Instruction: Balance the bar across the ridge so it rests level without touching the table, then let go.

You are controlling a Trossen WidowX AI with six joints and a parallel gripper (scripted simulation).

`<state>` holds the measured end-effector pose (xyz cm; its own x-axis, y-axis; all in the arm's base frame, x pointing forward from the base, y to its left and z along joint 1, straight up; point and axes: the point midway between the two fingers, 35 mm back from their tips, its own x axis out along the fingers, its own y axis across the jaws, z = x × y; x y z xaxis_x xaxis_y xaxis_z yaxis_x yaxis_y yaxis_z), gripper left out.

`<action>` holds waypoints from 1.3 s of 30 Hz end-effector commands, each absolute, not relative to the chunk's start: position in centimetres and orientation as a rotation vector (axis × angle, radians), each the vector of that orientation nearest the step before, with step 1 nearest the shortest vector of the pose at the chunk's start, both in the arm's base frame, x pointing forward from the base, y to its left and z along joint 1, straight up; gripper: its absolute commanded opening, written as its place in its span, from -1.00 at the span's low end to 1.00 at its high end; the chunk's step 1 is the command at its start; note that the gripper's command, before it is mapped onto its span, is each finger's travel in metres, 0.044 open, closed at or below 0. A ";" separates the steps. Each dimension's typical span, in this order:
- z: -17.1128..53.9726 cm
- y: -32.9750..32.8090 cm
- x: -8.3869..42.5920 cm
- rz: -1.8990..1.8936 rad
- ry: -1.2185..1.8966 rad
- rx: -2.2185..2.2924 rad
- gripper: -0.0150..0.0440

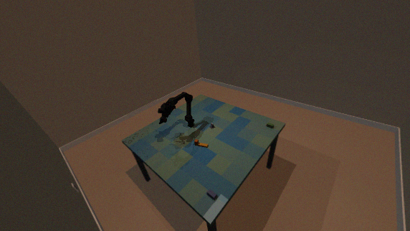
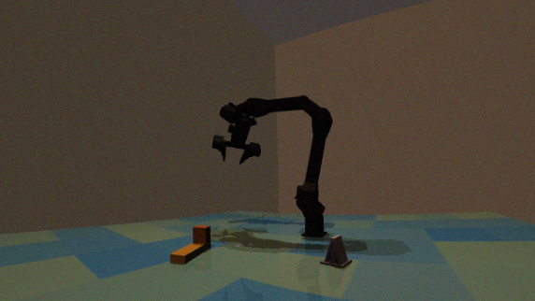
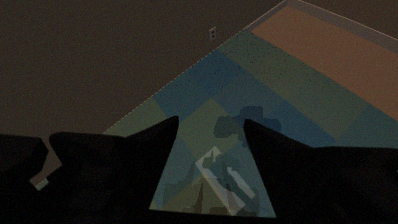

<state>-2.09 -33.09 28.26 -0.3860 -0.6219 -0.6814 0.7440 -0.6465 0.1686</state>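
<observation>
The orange bar (image 1: 203, 145) (image 2: 186, 252) lies flat on the table, with a taller darker orange block (image 1: 196, 142) (image 2: 201, 234) at one end. The ridge, a small greyish-pink wedge on a flat base (image 1: 212, 125) (image 2: 336, 252), stands on the table near the arm's base, apart from the bar. My gripper (image 2: 232, 163) (image 3: 211, 121) is open and empty, high above the table. In the exterior view it hangs above and to the right of the bar, and left of the ridge. The wrist view shows neither the bar nor the ridge.
A green block (image 1: 270, 125) lies near the table's right corner. A purple block (image 1: 212, 194) lies near the front corner, beside a pale strip (image 1: 216, 210) at the table's edge. The arm's base (image 1: 191, 123) (image 2: 313, 226) stands behind the ridge in the exterior view.
</observation>
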 end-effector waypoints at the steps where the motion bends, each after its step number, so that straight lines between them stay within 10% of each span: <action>1: 27.6 -33.8 0.5 -1.973 0.362 0.892 0.58; 39: 20.5 -28.7 22.6 -0.793 1.311 0.297 0.58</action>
